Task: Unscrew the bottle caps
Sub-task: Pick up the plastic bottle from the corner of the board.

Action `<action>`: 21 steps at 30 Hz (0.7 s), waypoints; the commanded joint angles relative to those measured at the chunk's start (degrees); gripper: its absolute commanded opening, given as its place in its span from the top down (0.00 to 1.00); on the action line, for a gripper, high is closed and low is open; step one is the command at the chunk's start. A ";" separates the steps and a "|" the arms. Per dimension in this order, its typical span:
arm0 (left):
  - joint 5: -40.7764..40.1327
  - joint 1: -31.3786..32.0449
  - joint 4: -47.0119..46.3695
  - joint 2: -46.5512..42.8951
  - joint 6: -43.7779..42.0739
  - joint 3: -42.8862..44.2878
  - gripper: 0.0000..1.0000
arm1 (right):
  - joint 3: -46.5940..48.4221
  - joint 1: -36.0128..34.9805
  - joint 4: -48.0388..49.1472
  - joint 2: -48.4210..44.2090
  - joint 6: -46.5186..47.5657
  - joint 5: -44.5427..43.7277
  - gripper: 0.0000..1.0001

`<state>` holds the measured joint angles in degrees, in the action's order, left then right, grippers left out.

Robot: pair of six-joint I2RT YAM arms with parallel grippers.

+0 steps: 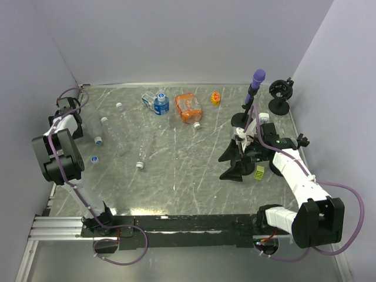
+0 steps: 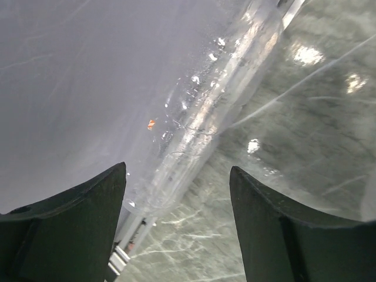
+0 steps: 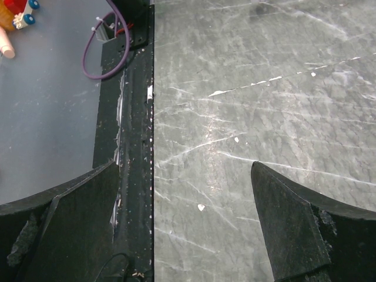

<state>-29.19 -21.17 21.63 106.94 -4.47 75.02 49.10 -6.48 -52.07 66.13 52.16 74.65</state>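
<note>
Left gripper wide open, empty; clear bottle lying just ahead of fingers, beside wall. Cap out of wrist view. Right gripper wide open, empty, over bare table.

Best: clamp bottle body gently (thin plastic likely to crush), steady it, bring right in for cap.

Count, top view: white caps about four, blue caps about three, all left and back. Clear bottles too faint to count.
</note>
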 commanded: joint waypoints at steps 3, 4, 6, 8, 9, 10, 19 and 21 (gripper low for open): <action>-3.59 0.08 -3.43 2.05 -6.42 1.26 0.25 | 1.52 0.50 -1.36 0.76 2.51 2.16 0.01; -4.03 0.07 -3.35 2.48 -6.86 1.61 0.25 | 1.52 0.50 -1.54 0.93 2.68 2.25 0.01; -4.12 0.08 -3.35 3.28 -7.57 2.14 0.26 | 1.61 0.50 -1.80 0.85 2.94 2.25 0.01; -4.73 0.25 -3.43 4.24 -8.44 2.58 0.26 | 1.70 0.50 -1.89 0.84 3.03 2.34 0.01; -5.00 0.25 -3.17 4.77 -8.54 2.93 0.26 | 1.79 0.50 -2.06 0.93 3.12 2.34 0.01; -5.35 0.16 -3.17 5.12 -8.54 3.02 0.27 | 1.79 0.50 -2.33 0.93 3.38 2.34 0.01; -6.76 0.25 -3.87 8.11 -9.50 2.94 0.30 | 2.40 0.50 -3.65 1.20 4.61 2.52 0.01; -7.28 0.34 -4.31 8.81 -9.77 2.76 0.30 | 2.40 0.59 -3.74 1.02 4.70 2.52 0.01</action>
<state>-34.41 -21.12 18.98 114.26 -12.97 75.94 49.91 -6.48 -54.08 66.54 53.91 74.74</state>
